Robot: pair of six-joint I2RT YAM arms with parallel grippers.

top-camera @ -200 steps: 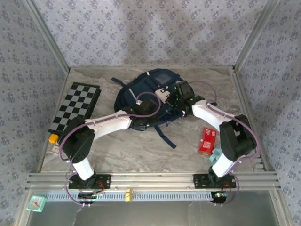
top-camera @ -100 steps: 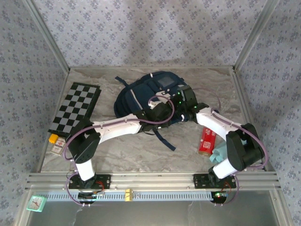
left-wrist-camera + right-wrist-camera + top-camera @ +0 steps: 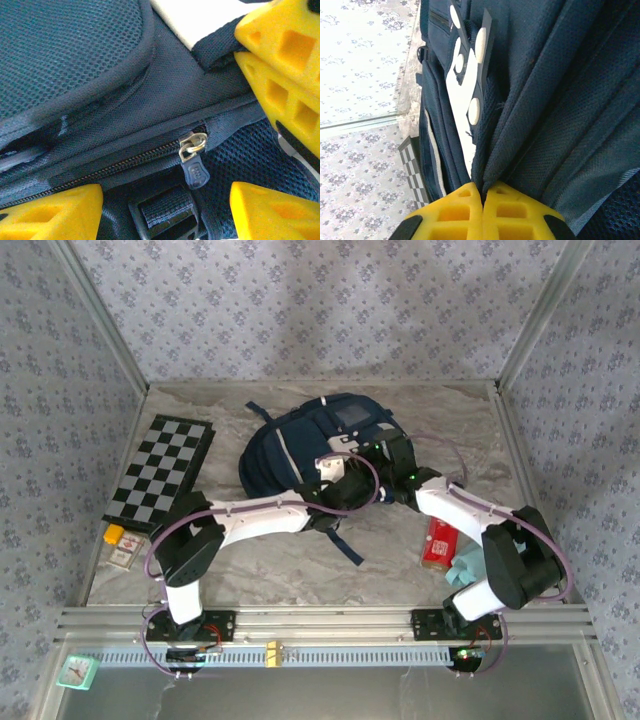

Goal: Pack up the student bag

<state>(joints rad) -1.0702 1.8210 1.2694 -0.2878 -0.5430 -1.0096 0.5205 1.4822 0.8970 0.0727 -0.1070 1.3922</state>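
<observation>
The student bag (image 3: 300, 440), a navy-blue backpack with white patches, lies at the back middle of the table. My left gripper (image 3: 345, 488) hovers at its near edge, and in the left wrist view the left gripper (image 3: 165, 202) is open. Its yellow fingers (image 3: 50, 212) stand wide apart on either side of a strap buckle. The metal zipper slider with its blue pull (image 3: 193, 152) sits just above the gap, untouched, at the end of a closed zipper. My right gripper (image 3: 395, 468) is shut on a fold of the bag's fabric (image 3: 492, 170); its yellow fingers (image 3: 285, 60) show close beside the zipper.
A folded checkerboard (image 3: 160, 472) lies at the left, with a small yellow item (image 3: 113, 534) and a small card box (image 3: 122, 556) in front of it. A red box (image 3: 440, 538) and a teal object (image 3: 466, 566) lie at the right. Patterned walls enclose the table.
My left gripper has opened wide and shifted right along the bag's near edge. The right gripper, still shut on the fabric, has drawn slightly toward the front with the bag.
</observation>
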